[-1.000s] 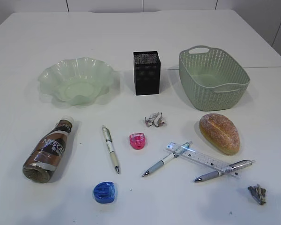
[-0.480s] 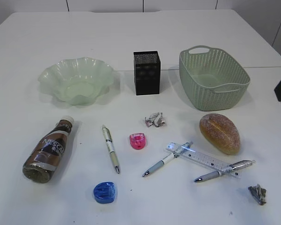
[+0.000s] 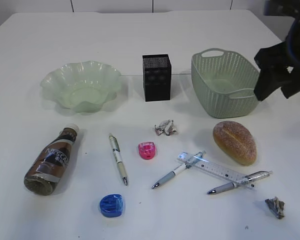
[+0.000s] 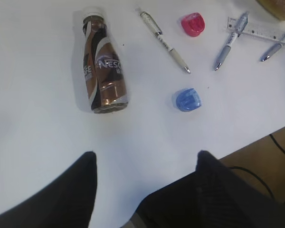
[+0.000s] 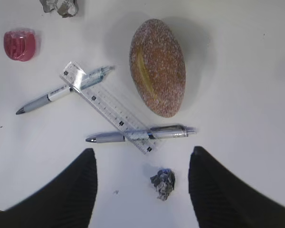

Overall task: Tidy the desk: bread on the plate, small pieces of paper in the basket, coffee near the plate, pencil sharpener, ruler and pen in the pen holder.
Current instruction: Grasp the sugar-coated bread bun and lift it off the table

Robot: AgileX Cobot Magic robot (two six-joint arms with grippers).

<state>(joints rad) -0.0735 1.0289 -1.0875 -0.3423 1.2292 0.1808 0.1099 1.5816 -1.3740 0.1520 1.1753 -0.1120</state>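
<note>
The bread (image 3: 234,142) (image 5: 157,66) lies on the desk (image 3: 20,125) in front of the basket (image 3: 217,100). Left of the basket are the pen holder (image 3: 156,77) and the plate (image 3: 55,77). The coffee (image 3: 51,161) (image 4: 102,66) lies on its side. The ruler (image 3: 215,169) (image 5: 109,107) crosses two pens (image 3: 177,170) (image 3: 238,182); a third pen (image 3: 118,159) lies apart. Pink (image 3: 147,150) and blue (image 3: 112,205) pencil sharpeners and two paper wads (image 3: 165,127) (image 3: 275,206) lie loose. My right gripper (image 3: 274,95) (image 5: 142,150) hangs open, high above a wad (image 5: 163,184). My left gripper (image 4: 146,154) is open and empty.
The left gripper hovers over the desk's front edge, with brown floor and a cable (image 4: 270,156) beyond it; it does not show in the exterior view. A seam (image 3: 290,71) splits the desk behind the basket.
My right arm has come in from the right edge of the exterior view and now hangs beside the basket. Nothing on the desk has moved.
</note>
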